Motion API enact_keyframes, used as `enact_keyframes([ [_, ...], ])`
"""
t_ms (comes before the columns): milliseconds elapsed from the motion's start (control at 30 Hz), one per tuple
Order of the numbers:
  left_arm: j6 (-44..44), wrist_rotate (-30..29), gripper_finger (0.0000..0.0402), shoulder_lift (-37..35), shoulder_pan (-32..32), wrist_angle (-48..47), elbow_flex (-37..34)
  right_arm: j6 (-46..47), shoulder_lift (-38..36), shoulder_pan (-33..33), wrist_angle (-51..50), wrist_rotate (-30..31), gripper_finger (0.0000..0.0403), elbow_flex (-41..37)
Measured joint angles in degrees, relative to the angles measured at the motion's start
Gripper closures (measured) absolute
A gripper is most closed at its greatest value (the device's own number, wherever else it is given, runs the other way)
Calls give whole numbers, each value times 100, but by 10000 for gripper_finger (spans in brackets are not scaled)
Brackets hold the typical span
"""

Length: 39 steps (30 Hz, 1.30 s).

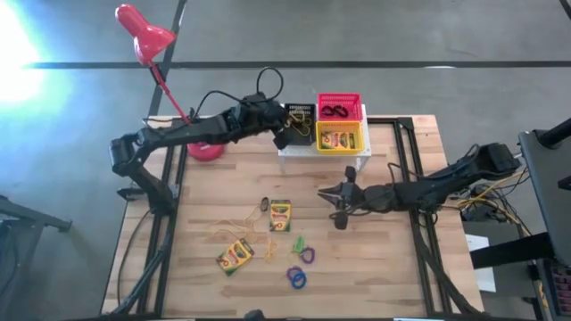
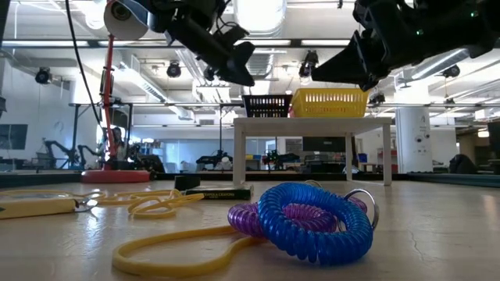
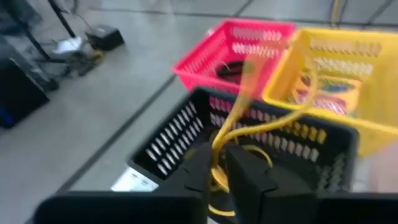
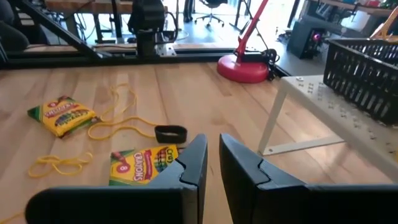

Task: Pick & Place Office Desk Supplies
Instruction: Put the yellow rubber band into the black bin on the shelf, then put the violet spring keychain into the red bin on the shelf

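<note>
Yellow rubber band (image 3: 261, 124) pinched in narrow jaws of left gripper (image 3: 217, 158), sticking up and out above black slotted plastic basket (image 3: 174, 134) at table's 12 o'clock; right gripper (image 1: 337, 203) near-closed, empty, flat yellow-and-green crayon box (image 1: 280, 216) at its 9 o'clock.

In the left wrist view the whole picture is blurred; the yellow rubber band (image 3: 261, 121) is smeared, and its lower end is hidden between the fingers of the left gripper (image 3: 219, 163). The contents of the black basket (image 3: 249, 134) are mostly hidden by these fingers. In the high view the thing inside the pink basket (image 1: 339, 107) is black and looped. In the low view the arms are cut off by the top edge.
</note>
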Motion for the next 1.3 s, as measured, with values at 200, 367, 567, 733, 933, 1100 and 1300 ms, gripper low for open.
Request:
enact_keyframes([
  [200,-4,739,299,0,-67,-19,0,-39,78,-2,149,17,364,11],
  [367,-52,881,280,-5,-140,-189,62,-35,78,-5,162,26,364,13],
  [567,-198,774,278,-33,-140,-745,289,-13,78,-4,162,26,364,13],
  [733,-142,739,273,-33,-143,-888,326,-2,78,-4,162,28,364,13],
  [933,-599,906,272,-162,-386,-1264,323,208,149,-4,165,31,364,16],
  [1100,-603,1029,272,-164,-919,-1649,137,650,609,0,176,-6,364,13],
  [1300,-568,1030,272,-164,-1888,-1235,-522,1246,1656,0,853,-1503,364,38],
])
